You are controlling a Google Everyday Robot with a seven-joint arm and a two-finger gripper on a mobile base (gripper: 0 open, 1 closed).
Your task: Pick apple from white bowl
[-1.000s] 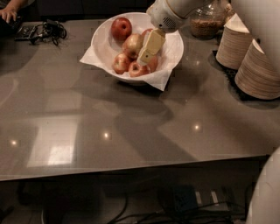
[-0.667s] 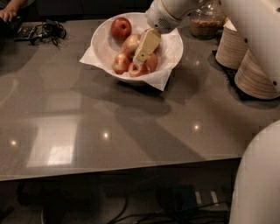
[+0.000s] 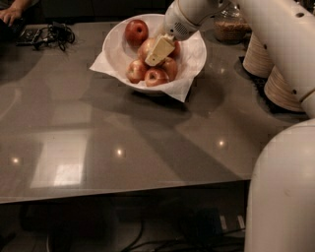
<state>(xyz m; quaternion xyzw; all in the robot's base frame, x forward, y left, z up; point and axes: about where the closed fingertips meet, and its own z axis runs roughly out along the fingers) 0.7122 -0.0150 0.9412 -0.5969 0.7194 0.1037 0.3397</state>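
The white bowl (image 3: 115, 47), lined with a white napkin, stands at the back middle of the grey table. It holds several apples. The pale, lightly blushed apple (image 3: 145, 48) lies in the middle of the bowl, partly hidden. A deep-red apple (image 3: 136, 31) lies behind it, and smaller red ones (image 3: 156, 76) lie in front. My gripper (image 3: 157, 53) reaches down into the bowl from the upper right. One cream finger (image 3: 160, 49) lies against the right side of the pale apple. The other finger is hidden.
Stacks of tan plates (image 3: 275, 74) stand at the right edge of the table. A glass jar with brown contents (image 3: 229, 27) is to the right of the bowl, at the back. Black cables (image 3: 49, 34) and a person's hand (image 3: 10, 14) are at the far left. My white body (image 3: 283, 192) fills the lower right.
My gripper has shifted a little to the left inside the bowl, closer onto the pale apple. My body now takes up more of the right side of the view.
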